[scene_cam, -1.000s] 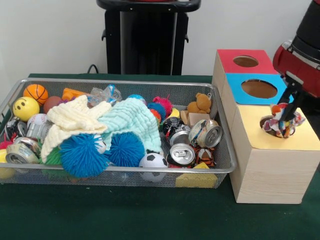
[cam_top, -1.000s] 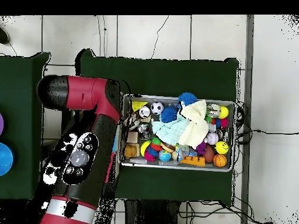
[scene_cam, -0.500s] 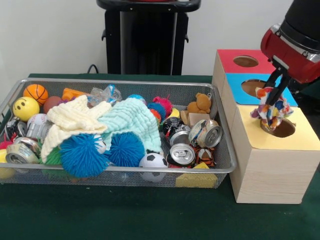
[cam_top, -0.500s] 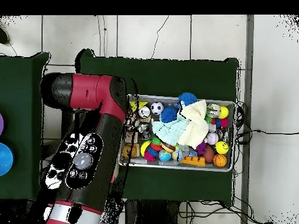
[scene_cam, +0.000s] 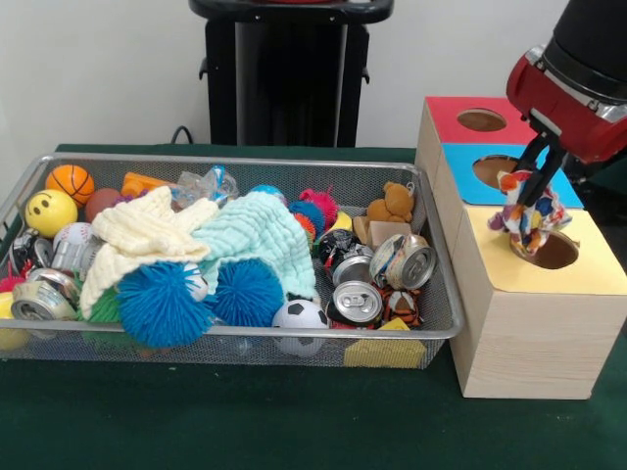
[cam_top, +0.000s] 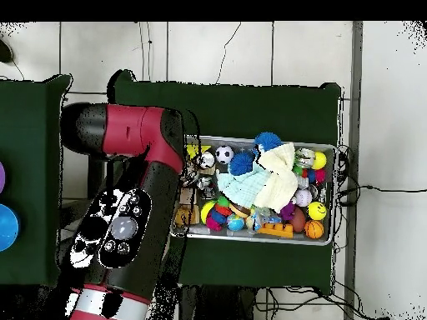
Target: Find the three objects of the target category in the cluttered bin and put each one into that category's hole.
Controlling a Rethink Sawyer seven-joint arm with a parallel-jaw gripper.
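Patchwork cloth toy [scene_cam: 529,213]: hangs from the gripper [scene_cam: 535,196], whose fingers are clamped on its top, just above the yellow hole [scene_cam: 552,251].
Reason: not seated, judging by its hang.
Bin [scene_cam: 446,323]: clutter remains to search.
Bench [scene_cam: 245,416]: green-covered.

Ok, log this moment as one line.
gripper: shut on multicoloured patterned cloth | position: above yellow box hole | cloth: not released

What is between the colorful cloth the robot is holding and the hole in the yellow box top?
Nothing visible. The gripper holds the multicolored cloth just above the hole in the yellow box top. The cloth's lower end hangs over the hole's near rim, and the opening below looks open and unblocked.
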